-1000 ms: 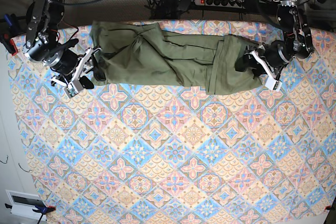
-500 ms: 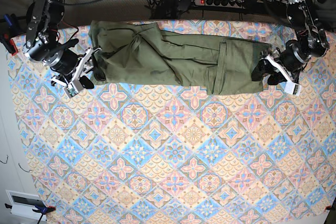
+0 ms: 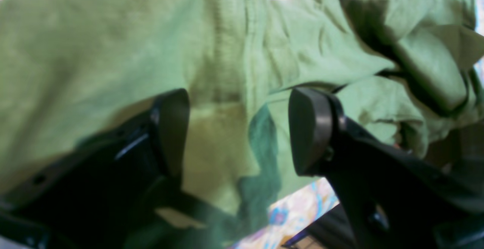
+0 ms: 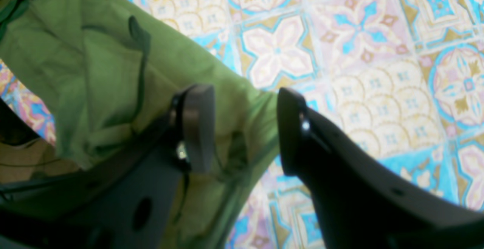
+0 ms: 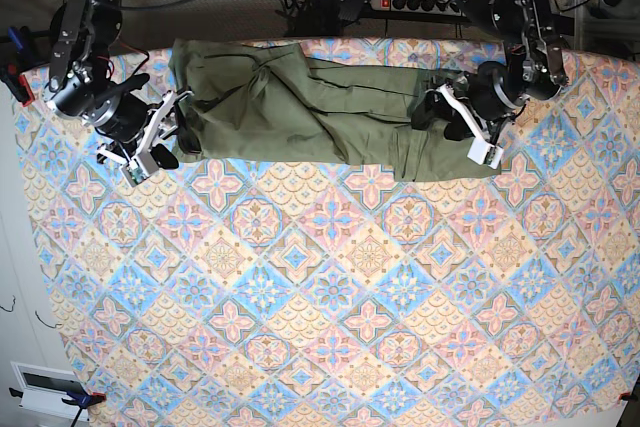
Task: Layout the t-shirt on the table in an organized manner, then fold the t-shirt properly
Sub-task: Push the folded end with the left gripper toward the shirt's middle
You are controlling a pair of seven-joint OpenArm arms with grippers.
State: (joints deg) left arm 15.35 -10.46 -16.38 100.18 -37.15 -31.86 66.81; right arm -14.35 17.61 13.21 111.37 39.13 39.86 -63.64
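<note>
The olive-green t-shirt (image 5: 320, 107) lies as a long, creased band along the far side of the table (image 5: 320, 297). My left gripper (image 5: 438, 119) hovers over its right end. In the left wrist view this gripper (image 3: 238, 128) is open, with wrinkled shirt fabric (image 3: 113, 52) below and between the fingers. My right gripper (image 5: 178, 139) sits at the shirt's left end. In the right wrist view it (image 4: 242, 128) is open and straddles the shirt's edge (image 4: 113, 90), with patterned table cloth (image 4: 359, 52) beside it.
A power strip with cables (image 5: 420, 2) lies beyond the table's far edge. A white box (image 5: 45, 387) sits off the near left corner. A red clamp (image 5: 15, 77) holds the cloth at the left edge.
My left gripper swung out past the shirt's right end, then came back leftward over it. The right arm and the shirt's left end have not moved.
</note>
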